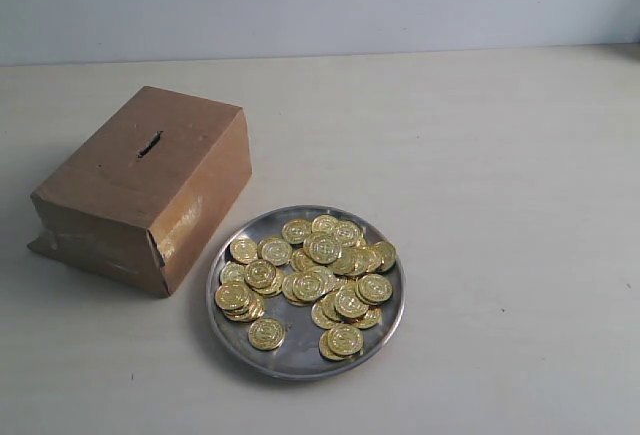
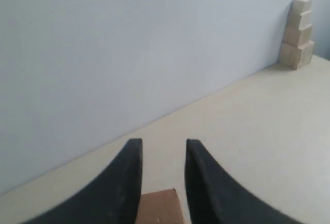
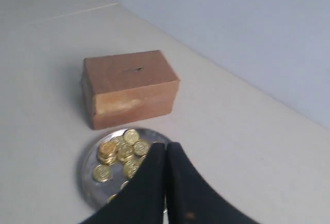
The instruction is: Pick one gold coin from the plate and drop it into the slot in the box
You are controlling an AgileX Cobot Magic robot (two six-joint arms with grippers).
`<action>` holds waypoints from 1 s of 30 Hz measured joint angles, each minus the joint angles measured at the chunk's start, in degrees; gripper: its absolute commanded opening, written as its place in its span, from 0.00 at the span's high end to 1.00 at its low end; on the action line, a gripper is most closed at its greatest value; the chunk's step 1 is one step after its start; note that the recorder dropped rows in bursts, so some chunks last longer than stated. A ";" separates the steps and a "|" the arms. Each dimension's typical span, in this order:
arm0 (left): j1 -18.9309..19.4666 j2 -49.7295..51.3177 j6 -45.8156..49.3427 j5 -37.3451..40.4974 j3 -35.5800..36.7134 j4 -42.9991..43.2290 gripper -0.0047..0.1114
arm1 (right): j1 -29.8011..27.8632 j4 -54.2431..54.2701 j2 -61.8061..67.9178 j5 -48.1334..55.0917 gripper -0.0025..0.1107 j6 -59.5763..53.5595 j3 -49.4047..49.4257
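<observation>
The silver plate (image 1: 232, 327) lies near the table's front, heaped with several gold coins (image 1: 322, 248). Left of it stands the brown cardboard box (image 1: 120, 190), with the dark slot (image 1: 150, 144) in its top. Neither gripper shows in the exterior view. In the right wrist view my right gripper (image 3: 165, 146) is shut with nothing between its fingers, hanging above the plate (image 3: 86, 175) and hiding part of it; the coins (image 3: 119, 151), the box (image 3: 129, 87) and the slot (image 3: 133, 70) lie beyond. My left gripper (image 2: 164, 142) is open and empty, with a corner of the box (image 2: 161, 208) below it.
A stack of pale wooden blocks (image 2: 297, 33) stands against the light wall at the table's far edge in the left wrist view. The pale tabletop (image 1: 500, 205) stretches to the right of the plate.
</observation>
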 measured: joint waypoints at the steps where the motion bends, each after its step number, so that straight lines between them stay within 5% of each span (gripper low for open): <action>1: 0.00 -1.81 0.00 0.00 0.00 0.00 0.71 | -2.27 0.13 -1.46 0.00 0.98 0.00 0.00; 5: 2.01 -9.34 0.00 0.00 0.00 0.00 0.71 | -10.55 0.36 -7.27 0.00 0.98 0.00 0.00; 12: 10.88 -25.23 0.00 0.00 -0.09 0.00 0.71 | -21.34 0.49 -14.88 0.00 0.98 0.00 0.00; 24: 18.89 -45.31 0.00 0.00 1.45 0.00 0.71 | -22.87 1.03 -23.80 -0.12 0.98 0.00 0.00; 30: 21.61 -53.99 0.00 0.00 12.90 0.00 0.71 | -23.27 1.83 -26.02 -0.23 0.98 0.00 0.00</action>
